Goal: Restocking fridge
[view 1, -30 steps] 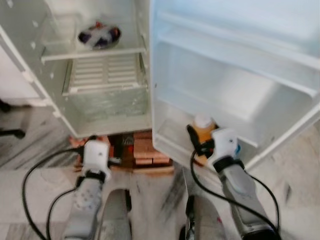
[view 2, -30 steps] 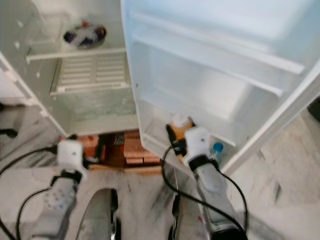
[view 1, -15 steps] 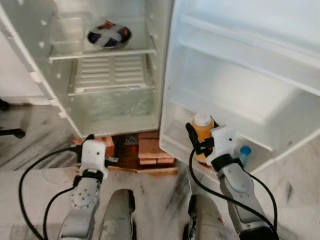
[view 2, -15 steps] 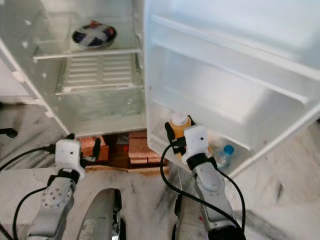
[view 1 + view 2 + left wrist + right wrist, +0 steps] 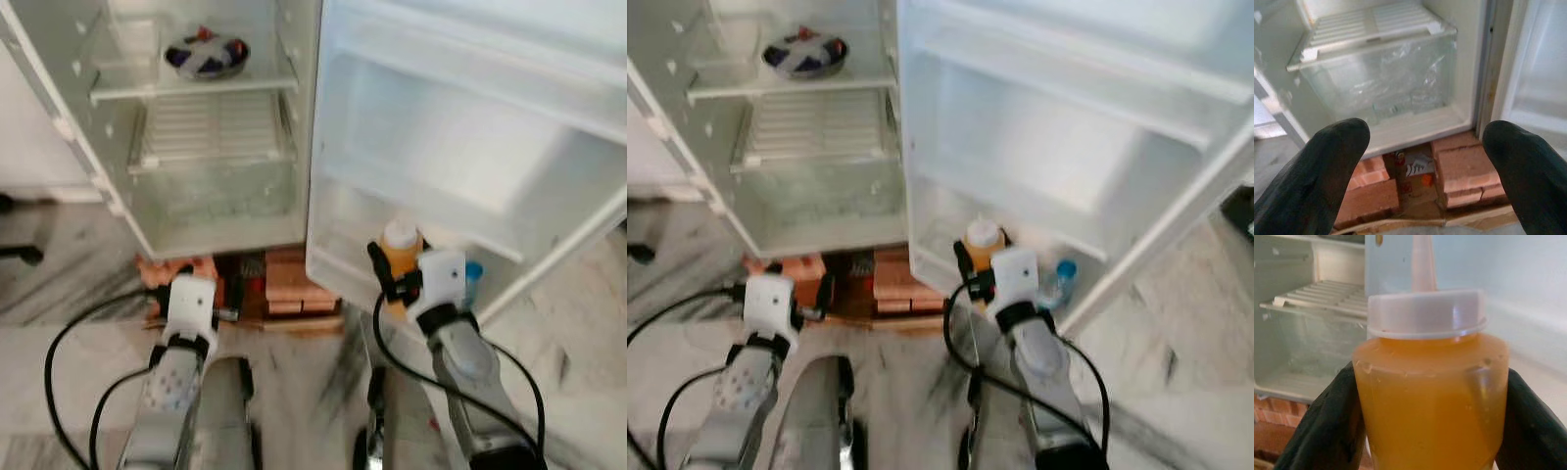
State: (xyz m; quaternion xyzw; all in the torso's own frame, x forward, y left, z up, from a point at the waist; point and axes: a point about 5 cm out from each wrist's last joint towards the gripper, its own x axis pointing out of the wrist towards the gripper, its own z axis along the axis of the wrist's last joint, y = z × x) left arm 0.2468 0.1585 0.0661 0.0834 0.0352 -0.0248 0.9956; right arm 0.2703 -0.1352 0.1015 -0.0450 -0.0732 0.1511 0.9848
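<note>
My right gripper [image 5: 1430, 431] pinches an orange juice bottle [image 5: 1432, 396] between both fingers, now lowered slightly at the lower door shelf [image 5: 338, 264], where a blue-capped bottle [image 5: 473, 272] stands just beyond the jaws. I judge only lowering and release remain. My left gripper [image 5: 1425, 161] hangs spread wide and empty, the crisper drawer [image 5: 1381, 83] ahead of its fingertips.

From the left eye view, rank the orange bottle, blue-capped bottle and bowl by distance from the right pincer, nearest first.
1. Orange bottle: clamped in the right pincer, at the door's bottom shelf.
2. Blue-capped bottle: just beyond, on its right.
3. Bowl: far off, upper fridge shelf, left.
</note>
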